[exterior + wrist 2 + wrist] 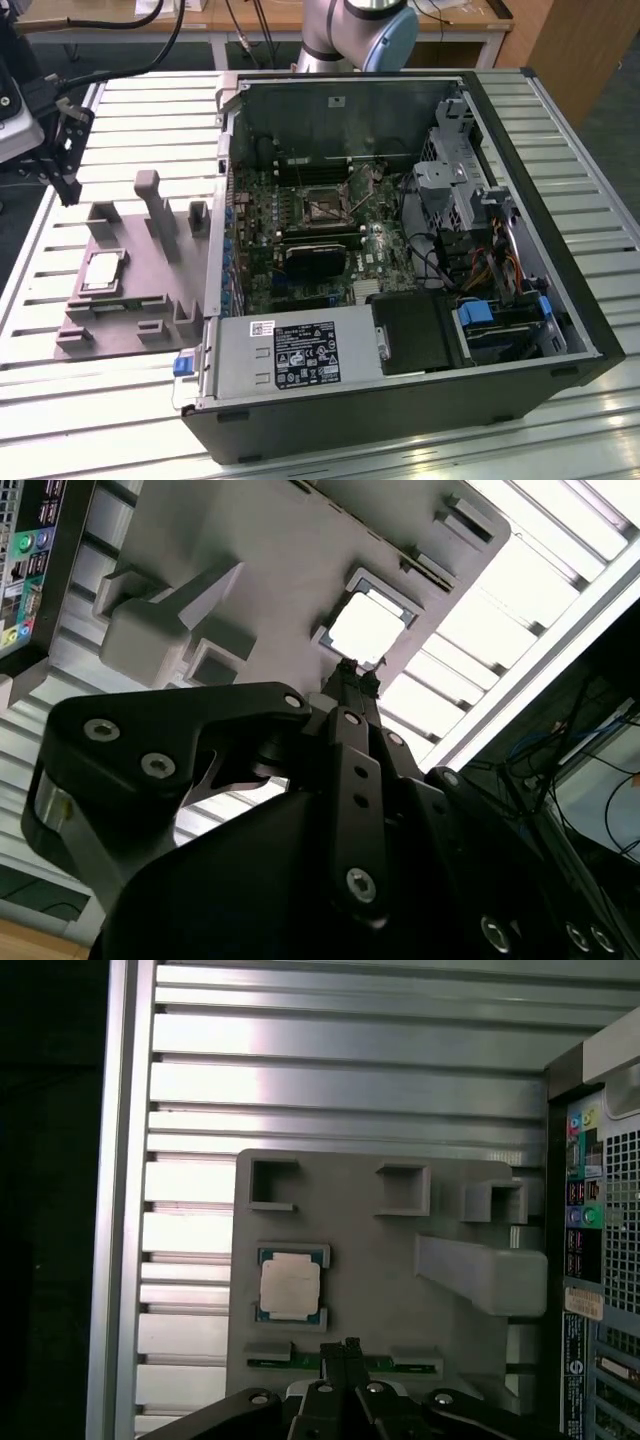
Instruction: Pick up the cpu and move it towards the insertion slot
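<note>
You will find the cpu (103,272) lying flat, silver face up, in a square recess of the grey fixture block (150,305). The block sits on the slatted aluminium table (130,110), at the exterior view's left of the open computer case (560,200). Both wrist views confirm the cpu (290,1286) (367,628) seated in its recess, untouched. Your gripper (66,185) is raised over the table near the fixture's edge at the exterior view's left, close to the cpu but clear of it. In both wrist views the gripper (345,1345) (350,670) has its fingers drawn together with no gap visible between the tips, and nothing is held between them. The insertion slot (322,207), a square socket with a metal frame, sits on the motherboard (260,250) inside the case, well apart from the cpu and the gripper. A silver labelled box (290,355) occupies the near side of the case.
</note>
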Available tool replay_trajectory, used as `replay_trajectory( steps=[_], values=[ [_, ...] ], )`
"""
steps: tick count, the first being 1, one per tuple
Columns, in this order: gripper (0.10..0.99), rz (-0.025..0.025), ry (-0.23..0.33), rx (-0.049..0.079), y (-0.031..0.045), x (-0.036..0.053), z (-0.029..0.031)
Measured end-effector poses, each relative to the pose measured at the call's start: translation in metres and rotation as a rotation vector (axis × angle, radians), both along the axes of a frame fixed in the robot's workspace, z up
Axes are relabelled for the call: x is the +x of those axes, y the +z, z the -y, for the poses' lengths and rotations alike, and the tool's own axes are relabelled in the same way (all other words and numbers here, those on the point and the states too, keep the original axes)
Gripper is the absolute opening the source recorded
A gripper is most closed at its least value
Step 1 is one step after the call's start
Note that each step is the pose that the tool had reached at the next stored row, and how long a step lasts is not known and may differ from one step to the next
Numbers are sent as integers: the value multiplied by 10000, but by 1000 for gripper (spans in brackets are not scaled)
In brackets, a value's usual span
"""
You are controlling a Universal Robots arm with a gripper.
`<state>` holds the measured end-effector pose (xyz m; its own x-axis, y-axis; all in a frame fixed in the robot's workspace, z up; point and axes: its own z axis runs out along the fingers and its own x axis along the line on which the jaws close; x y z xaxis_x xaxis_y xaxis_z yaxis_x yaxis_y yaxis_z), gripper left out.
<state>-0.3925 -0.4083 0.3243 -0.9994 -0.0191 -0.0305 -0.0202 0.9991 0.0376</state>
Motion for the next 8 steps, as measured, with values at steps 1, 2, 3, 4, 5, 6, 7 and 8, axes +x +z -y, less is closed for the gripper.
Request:
replay_trajectory(
  steps=[1, 2, 3, 4, 5, 6, 7, 8],
  values=[
    [102, 35, 1, 0, -13, -8, 0],
    [102, 68, 1, 1, -27, -16, 0],
    [102, 100, 0, 0, -40, -25, 0],
    [102, 129, 0, 0, -53, -33, 0],
    [102, 158, 0, 0, -66, -42, 0],
    [102, 188, 0, 0, -82, -52, 0],
    [102, 216, 0, 0, -96, -61, 0],
    [102, 243, 1, 0, -110, -70, 0]
  ],
)
